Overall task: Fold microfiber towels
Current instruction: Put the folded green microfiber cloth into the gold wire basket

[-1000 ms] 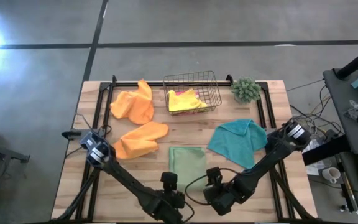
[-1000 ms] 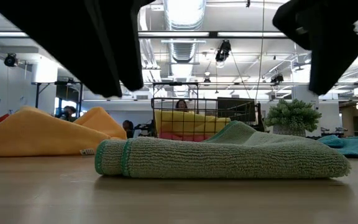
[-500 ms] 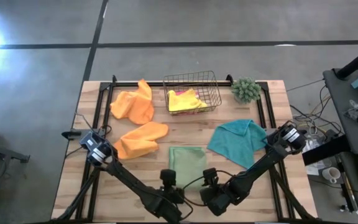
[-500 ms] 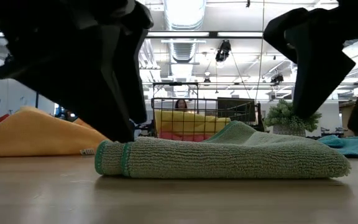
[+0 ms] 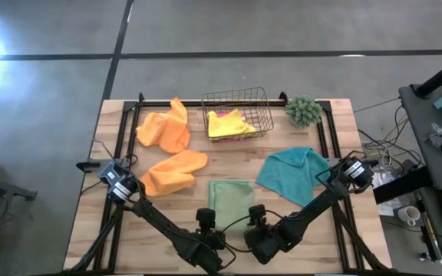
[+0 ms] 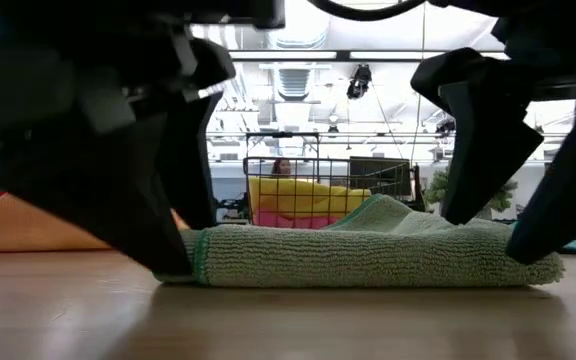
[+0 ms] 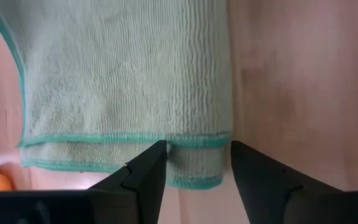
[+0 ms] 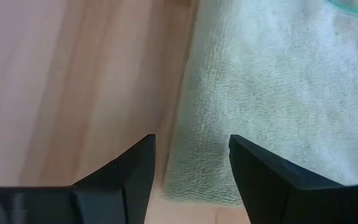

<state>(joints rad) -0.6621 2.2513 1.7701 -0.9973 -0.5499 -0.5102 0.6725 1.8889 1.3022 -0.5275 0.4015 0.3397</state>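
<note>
Green towel [image 6: 368, 255] ends behind tools

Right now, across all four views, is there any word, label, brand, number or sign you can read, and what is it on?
None can be read.
Light green towel: plain pile with teal edging, no lettering showing.
Wire basket, orange towels, teal towel: no markings visible.
Left gripper and right gripper: plain dark fingers, nothing printed.
Room behind the table in the low view: anything there is too small to read.
</note>
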